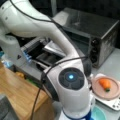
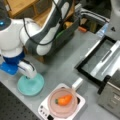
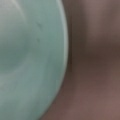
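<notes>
A teal plate (image 2: pixel 31 86) (image 1: pixel 98 113) lies on the grey table near a front view's bottom left; its edge also shows under the arm. My gripper (image 2: pixel 30 75) is a little above this plate's far left rim, its fingertips hidden by the white hand. The wrist view is filled on the left by the teal plate (image 3: pixel 27 60), very close, with brownish table beside it. To the right an orange carrot (image 2: pixel 65 100) lies in a pink plate (image 2: pixel 53 106) that rests on a white flat device (image 2: pixel 81 101). The carrot (image 1: pixel 105 84) and pink plate (image 1: pixel 113 93) appear in both front views.
A steel toaster oven (image 1: pixel 97 30) stands behind, its door (image 2: pixel 100 60) folded down flat onto the table. A wooden crate (image 2: pixel 47 17) holding small items sits behind the arm, and a wooden surface (image 1: pixel 17 92) borders the table. A plastic bottle (image 2: pixel 102 30) stands at the back.
</notes>
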You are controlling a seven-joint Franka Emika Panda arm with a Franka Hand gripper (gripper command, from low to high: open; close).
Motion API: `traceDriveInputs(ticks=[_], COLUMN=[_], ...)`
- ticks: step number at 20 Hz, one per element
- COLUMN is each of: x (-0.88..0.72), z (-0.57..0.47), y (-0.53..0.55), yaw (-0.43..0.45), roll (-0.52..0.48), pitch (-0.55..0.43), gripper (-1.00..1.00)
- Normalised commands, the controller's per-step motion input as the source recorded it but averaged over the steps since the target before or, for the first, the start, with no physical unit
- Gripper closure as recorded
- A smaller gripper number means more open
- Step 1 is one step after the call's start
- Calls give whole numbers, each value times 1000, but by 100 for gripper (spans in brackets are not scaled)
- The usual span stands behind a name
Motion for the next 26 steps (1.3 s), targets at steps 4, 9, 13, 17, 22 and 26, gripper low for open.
traceDriveInputs(ticks=[4,9,13,17,22,26], x=[319,255,180,99,31,-7], z=[-68,-48,-37,-39,-46,-54], y=[-45,-18,-39,-60,-97,-112], yaw=[-177,-144,-124,-107,-81,-49], roll=[138,137,159,175,206,251], pitch=[61,33,10,3,-3,-16], gripper=[-100,-100,-100,-100,-100,-100])
